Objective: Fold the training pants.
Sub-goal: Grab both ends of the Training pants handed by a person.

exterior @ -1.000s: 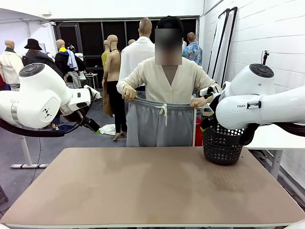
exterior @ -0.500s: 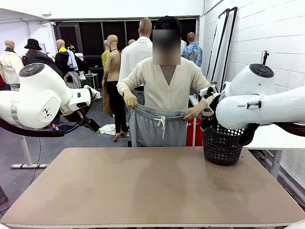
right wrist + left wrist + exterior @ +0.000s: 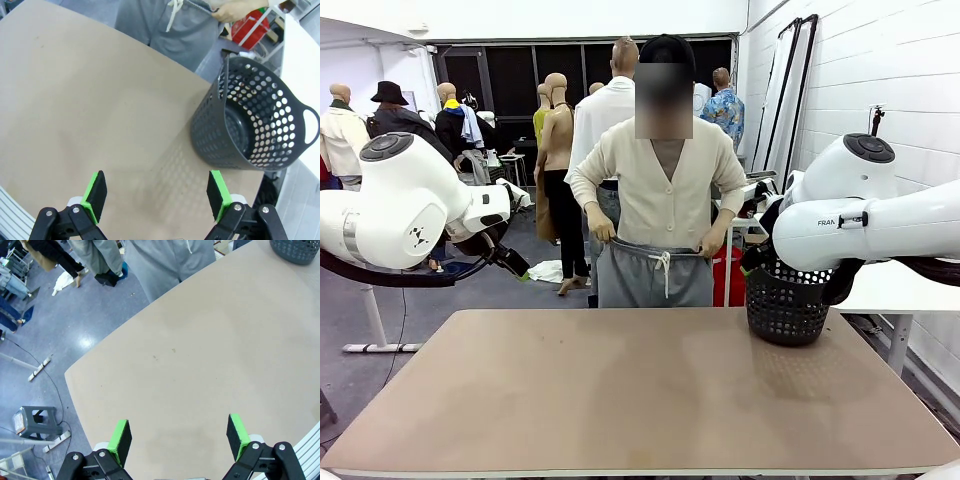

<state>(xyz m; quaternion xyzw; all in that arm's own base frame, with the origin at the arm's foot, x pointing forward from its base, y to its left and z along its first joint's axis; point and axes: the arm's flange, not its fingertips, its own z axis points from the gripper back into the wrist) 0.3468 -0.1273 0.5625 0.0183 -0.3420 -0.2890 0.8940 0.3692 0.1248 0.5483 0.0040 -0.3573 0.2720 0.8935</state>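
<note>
Grey soft jersey, light & floppy: training pants point(image 3: 654, 278) hang from person point(image 3: 665, 185) gripping waistband, beyond table point(image 3: 640, 400) far edge. Best hold prob. waistband corners. L gripper point(image 3: 177, 437) & R gripper point(image 3: 157, 196): fingers apart, empty.

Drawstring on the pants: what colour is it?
White drawstring, hanging against the light grey pants. The front view shows it best.

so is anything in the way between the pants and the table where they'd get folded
Nothing visible does. The person holds the training pants by the waistband beyond the far edge of the table. The black basket stands at its far right corner, off to the side.
</note>
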